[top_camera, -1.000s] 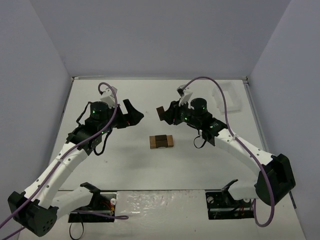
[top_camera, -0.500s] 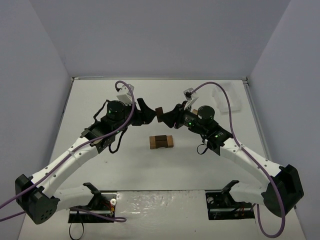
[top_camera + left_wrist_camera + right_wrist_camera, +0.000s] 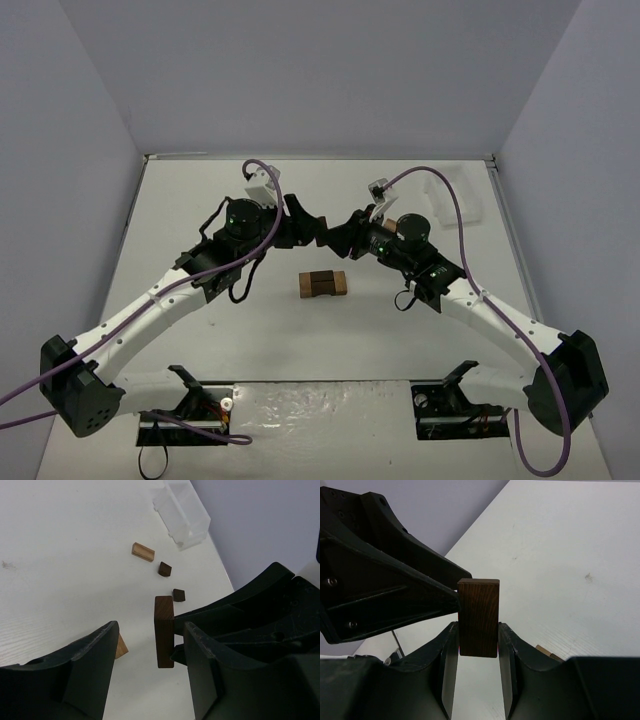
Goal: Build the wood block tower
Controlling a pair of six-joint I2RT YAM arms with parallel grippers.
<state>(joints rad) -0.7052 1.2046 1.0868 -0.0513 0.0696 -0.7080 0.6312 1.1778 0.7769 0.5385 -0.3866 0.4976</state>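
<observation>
Mid-counter (image 3: 250,330), nearest us, sits the wood block tower (image 3: 322,284). Just beyond it our right tool (image 3: 478,630) pinches a dark block (image 3: 478,600) upright, inside our left tool (image 3: 150,630), which stands spread. Farther right lie three loose blocks (image 3: 165,569) and a clear tray (image 3: 182,512).

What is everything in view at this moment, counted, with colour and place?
wood block tower: one low stack, dark brown and tan, table centre
dark wooden block: one, dark brown, upright in the right end effector's grip
loose dark blocks: two, dark brown, on the table near the tray
loose tan block: one, tan, beside them
tray: one, clear white, far right of table
table: one, white
left end effector: one, black, open around the held block
right end effector: one, black, shut on that block
</observation>
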